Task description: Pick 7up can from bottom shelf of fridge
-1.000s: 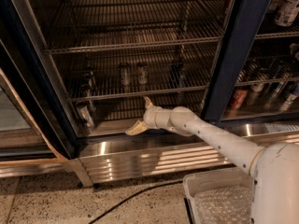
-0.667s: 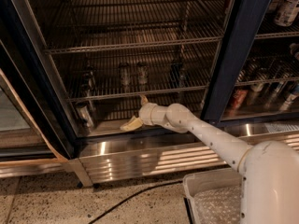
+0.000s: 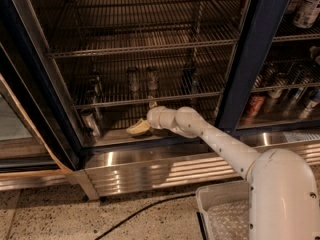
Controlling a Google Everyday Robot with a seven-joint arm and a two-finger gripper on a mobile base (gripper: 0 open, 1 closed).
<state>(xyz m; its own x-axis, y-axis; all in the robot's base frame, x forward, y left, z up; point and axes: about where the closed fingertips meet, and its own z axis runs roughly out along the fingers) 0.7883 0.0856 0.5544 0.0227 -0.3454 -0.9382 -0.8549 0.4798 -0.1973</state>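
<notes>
The cream two-finger gripper [image 3: 144,117] sits low inside the dark-framed display fridge [image 3: 250,59], jaws spread and empty. One slim silvery-grey 7up can [image 3: 90,123] stands well to its left on the lowest level. Four dim cans [image 3: 133,79] stand on the chrome wire rack [image 3: 165,97] above. The single white arm [image 3: 220,144] reaches in from the lower right, bent at the elbow.

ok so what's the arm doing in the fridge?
The robot's arm reaches into the open fridge, with the tool low down just above the bottom shelf. The 7up can stands upright on that shelf near the left door frame. It is to the left of the tool and clearly apart from it, so the can is not grasped yet.
</notes>
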